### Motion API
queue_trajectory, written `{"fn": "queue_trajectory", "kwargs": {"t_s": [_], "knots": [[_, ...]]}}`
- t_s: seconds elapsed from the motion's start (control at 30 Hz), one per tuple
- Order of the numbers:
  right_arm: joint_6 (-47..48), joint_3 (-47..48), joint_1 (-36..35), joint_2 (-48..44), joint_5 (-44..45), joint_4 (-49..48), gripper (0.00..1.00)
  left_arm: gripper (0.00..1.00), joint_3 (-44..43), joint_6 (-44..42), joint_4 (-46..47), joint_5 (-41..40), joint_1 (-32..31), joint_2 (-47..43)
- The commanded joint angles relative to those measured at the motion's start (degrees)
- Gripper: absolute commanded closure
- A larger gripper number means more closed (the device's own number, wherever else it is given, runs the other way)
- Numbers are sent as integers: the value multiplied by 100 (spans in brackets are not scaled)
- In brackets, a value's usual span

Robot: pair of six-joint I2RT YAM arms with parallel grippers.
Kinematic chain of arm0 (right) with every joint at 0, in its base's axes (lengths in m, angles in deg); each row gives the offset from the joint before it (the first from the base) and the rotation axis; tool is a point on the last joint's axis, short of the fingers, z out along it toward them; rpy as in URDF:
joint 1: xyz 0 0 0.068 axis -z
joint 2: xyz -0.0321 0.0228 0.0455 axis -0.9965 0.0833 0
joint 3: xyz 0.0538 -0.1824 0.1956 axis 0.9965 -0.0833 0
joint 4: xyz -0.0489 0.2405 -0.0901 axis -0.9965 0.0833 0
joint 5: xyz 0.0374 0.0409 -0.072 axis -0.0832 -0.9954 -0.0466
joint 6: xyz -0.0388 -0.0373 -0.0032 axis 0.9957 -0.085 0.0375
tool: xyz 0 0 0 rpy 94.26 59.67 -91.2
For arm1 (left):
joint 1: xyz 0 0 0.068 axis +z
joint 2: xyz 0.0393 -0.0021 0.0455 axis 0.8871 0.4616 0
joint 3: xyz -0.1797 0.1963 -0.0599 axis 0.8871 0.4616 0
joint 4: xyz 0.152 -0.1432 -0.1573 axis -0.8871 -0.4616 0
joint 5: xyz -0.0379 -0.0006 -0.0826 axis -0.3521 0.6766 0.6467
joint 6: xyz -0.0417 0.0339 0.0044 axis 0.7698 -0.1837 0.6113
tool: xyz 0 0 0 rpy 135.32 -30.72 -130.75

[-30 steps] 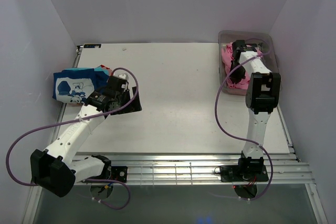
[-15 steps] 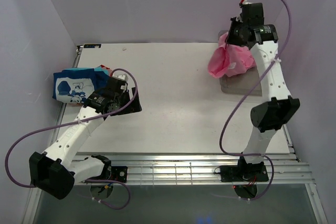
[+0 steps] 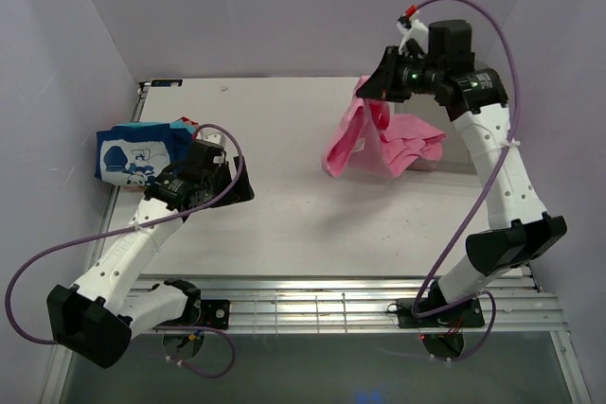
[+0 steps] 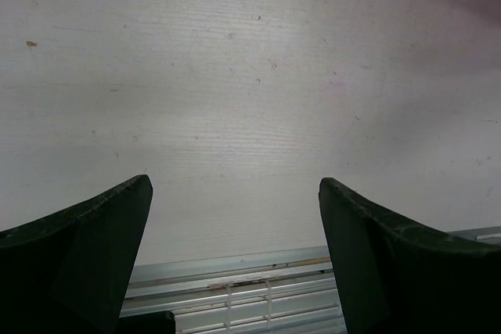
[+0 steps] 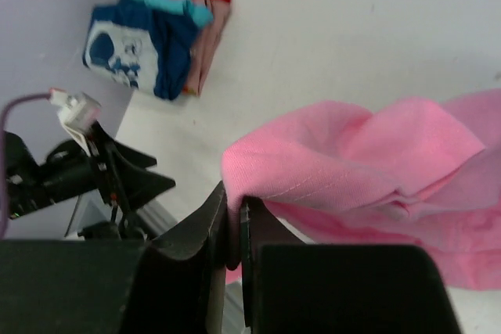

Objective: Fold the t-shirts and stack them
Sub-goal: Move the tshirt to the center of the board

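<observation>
Pink t-shirt [image 3: 365, 139] clamped between right fingers [image 5: 202, 228], trailing over bin [image 3: 428, 166], left fingers [image 4: 94, 232] spread apart

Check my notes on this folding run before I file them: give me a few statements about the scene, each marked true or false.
1. The right gripper is shut on the pink t-shirt. True.
2. The left gripper is shut on cloth. False: it is open, with nothing between its jaws, over bare table.
3. The pink t-shirt lies spread flat. False: it hangs bunched from the right gripper.
4. The top shirt of the folded stack is blue with a white print. True.
</observation>
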Motion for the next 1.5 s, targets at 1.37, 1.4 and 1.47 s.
{"fn": "queue_trajectory", "kwargs": {"t_s": [1.37, 1.4, 1.47], "knots": [[-2642, -891, -1629, -315, -779, -3663, 87, 2, 471, 636, 532, -130, 12, -889], [-2473, -1405, -1612, -581, -495, -3390, 87, 2, 401, 663, 523, -217, 12, -906], [-2182, -2694, -1594, -1230, 538, -2537, 89, 2, 304, 689, 523, -288, 12, -889]]}}
